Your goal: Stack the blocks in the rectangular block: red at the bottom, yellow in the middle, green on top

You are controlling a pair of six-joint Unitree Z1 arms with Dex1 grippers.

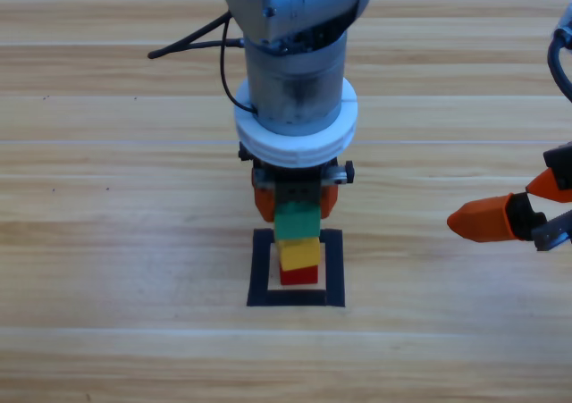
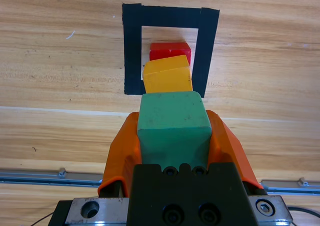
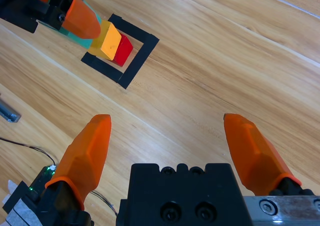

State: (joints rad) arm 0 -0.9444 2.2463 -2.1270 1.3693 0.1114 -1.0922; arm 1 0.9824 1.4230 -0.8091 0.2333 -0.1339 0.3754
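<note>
Green [image 2: 173, 128] cube clamped between left pincer [image 2: 172, 136] jaws.

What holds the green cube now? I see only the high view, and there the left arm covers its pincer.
Observer: The left pincer is shut on green, with one jaw on each side of it.
Operator: Does yellow sit straight on red?
Observer: Not quite. In the left wrist view yellow is turned a little against red. Both are inside the tape.
Operator: Is the right pincer empty?
Observer: Yes. The right wrist view shows the right pincer open wide, and it holds nothing.
</note>
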